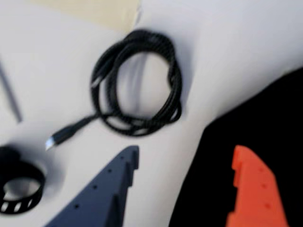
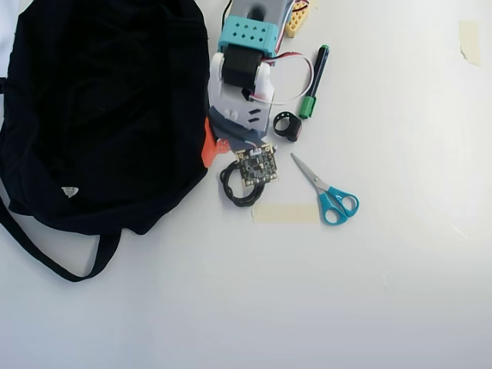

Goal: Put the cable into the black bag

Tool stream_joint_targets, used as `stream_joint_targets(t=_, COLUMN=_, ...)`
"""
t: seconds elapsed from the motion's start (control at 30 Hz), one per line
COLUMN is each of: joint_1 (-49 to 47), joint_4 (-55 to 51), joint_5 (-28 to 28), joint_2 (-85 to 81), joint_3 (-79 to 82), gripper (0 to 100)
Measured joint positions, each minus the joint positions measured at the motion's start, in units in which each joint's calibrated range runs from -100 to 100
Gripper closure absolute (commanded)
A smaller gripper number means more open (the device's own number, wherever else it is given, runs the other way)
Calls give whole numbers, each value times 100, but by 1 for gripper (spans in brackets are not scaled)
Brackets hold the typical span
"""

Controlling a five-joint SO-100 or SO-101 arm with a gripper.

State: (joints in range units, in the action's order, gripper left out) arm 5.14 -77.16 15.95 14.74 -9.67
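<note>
Approach step: gripper [image 1: 184, 165] spread wide above coiled cable [image 1: 137, 82], empty; next, lowering onto coil beside black bag [image 2: 100, 108].

Tool [image 1: 184, 163]: slate-blue finger, orange finger; teal-white arm [image 2: 244, 58].

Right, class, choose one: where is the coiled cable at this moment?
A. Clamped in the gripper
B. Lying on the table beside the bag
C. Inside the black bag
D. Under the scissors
B: the cable lies coiled on the white table next to the black bag, with the open gripper above it, not holding it.
</note>
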Motion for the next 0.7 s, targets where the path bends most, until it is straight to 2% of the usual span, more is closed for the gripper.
stream_joint_targets(t=0.27, joint_1=0, joint_4=0, joint_5=435, joint_2=780, joint_3=-833, gripper=73)
stream_joint_targets(t=0.7, joint_1=0, joint_4=0, joint_5=1050, joint_2=1112, joint_3=-896, gripper=73)
